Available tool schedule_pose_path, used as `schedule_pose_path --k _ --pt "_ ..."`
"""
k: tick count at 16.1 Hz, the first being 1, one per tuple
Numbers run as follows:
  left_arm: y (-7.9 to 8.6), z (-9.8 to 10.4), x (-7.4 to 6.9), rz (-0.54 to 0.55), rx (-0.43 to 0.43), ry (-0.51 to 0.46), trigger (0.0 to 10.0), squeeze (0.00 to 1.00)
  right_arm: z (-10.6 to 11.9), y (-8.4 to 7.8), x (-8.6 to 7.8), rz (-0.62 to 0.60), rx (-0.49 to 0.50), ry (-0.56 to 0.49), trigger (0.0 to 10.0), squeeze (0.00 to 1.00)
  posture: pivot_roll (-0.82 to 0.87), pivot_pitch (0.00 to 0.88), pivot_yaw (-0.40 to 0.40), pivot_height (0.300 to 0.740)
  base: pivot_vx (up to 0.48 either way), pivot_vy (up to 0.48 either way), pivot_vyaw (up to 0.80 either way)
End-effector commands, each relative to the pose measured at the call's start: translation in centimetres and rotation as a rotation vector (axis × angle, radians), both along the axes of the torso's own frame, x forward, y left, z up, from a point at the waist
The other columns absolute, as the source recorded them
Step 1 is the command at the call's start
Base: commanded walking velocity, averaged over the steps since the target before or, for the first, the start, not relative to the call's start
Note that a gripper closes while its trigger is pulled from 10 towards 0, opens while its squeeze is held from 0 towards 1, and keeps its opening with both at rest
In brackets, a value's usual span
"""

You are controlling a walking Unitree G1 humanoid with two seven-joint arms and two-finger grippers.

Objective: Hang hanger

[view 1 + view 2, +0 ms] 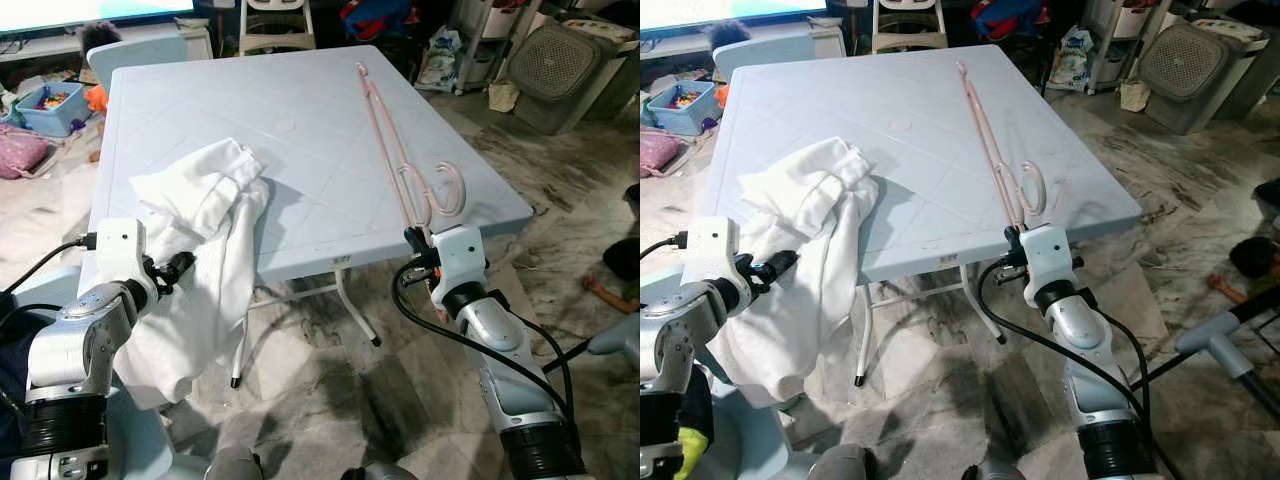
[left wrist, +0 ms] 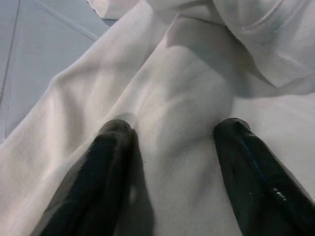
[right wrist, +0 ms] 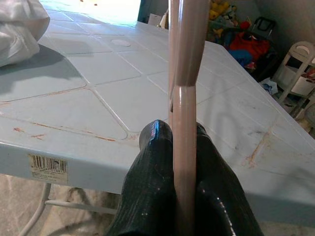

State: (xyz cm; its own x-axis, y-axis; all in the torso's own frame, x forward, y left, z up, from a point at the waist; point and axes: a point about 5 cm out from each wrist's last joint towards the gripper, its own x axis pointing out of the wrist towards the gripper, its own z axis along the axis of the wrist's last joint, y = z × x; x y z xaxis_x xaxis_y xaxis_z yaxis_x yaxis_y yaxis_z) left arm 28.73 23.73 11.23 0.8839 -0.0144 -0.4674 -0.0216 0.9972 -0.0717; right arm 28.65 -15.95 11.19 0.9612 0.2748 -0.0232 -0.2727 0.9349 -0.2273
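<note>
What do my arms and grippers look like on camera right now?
Both arms are silver metal with ribbed black joint rings, white boxy wrist housings and looping black cables. The left gripper and right gripper each have two long, glossy black fingers with rounded tips.

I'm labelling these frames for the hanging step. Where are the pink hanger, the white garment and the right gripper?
pink hanger (image 1: 383, 130): left eye view, on its long bar.
white garment (image 1: 205, 195): left eye view, bunched part lying on the table.
right gripper (image 3: 183, 147): right wrist view, between fingertips clamping the hanger.

Glossy plastic hanger (image 1: 388, 140), soft cloth (image 1: 205, 250)
</note>
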Motion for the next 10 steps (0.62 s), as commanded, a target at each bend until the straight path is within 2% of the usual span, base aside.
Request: schedule_pose_path --k 1,4,5,7,10 --pt "0.6 -1.5 -0.7 0.02 0.004 0.066 0.0 0.0 0.2 0.0 0.2 0.005 -0.004 -0.012 10.0 0.0 0.0 0.0 -0.021 0.74 0.0 0.0 0.0" --pt "1.2 -1.3 -0.5 0.077 0.039 0.021 0.0 0.0 0.2 0.1 0.2 0.007 -0.004 -0.012 10.0 0.0 0.0 0.0 -0.023 0.74 0.0 0.0 0.0" --pt "1.3 -0.9 -0.1 0.08 0.082 -0.025 0.0 0.0 0.2 0.2 0.2 0.01 -0.004 -0.012 10.0 0.0 0.0 0.0 -0.023 0.74 0.0 0.0 0.0" --pt "1.1 -0.9 0.1 0.072 0.079 -0.028 0.0 0.0 0.2 0.2 0.3 0.011 -0.005 -0.013 10.0 0.0 -0.01 0.0 -0.025 0.74 0.0 0.0 0.0" --pt "0.2 -0.1 0.7 0.047 0.078 -0.115 0.0 0.0 0.3 0.0 0.4 0.006 -0.006 -0.016 10.0 0.0 -0.01 0.0 -0.027 0.74 0.0 0.0 0.0"
